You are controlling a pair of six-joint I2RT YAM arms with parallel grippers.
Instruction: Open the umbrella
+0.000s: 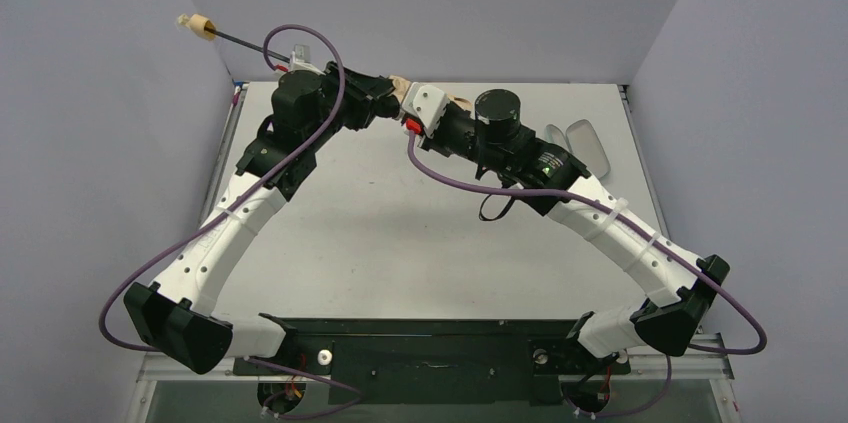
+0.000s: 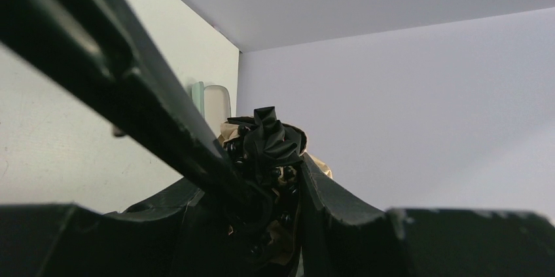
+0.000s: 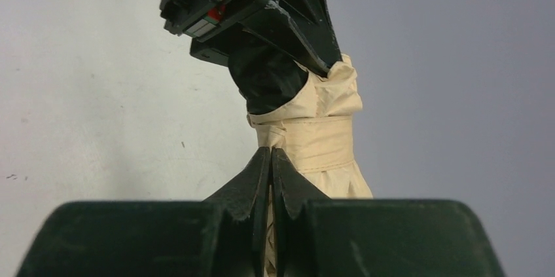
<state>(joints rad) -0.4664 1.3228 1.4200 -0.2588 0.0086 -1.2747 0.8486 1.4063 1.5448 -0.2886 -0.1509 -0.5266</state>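
The umbrella (image 1: 400, 86) is held in the air over the far part of the table, folded, its tan fabric bunched between the two grippers. Its thin black shaft (image 1: 240, 41) runs up and left to the small beige handle knob (image 1: 203, 26). My left gripper (image 1: 385, 98) is shut on the bundle where the black lining and rib tips (image 2: 265, 136) show. In the right wrist view the tan canopy (image 3: 327, 126) is bound by its strap. My right gripper (image 3: 270, 157) is shut, its tips pinching the tan fabric at the strap.
The pale mint-green oval case (image 1: 585, 146) lies on the white table (image 1: 380, 243) behind my right arm; it also shows in the left wrist view (image 2: 213, 101). A thin black loop (image 1: 492, 208) hangs under the right arm. Lilac walls enclose the back and sides.
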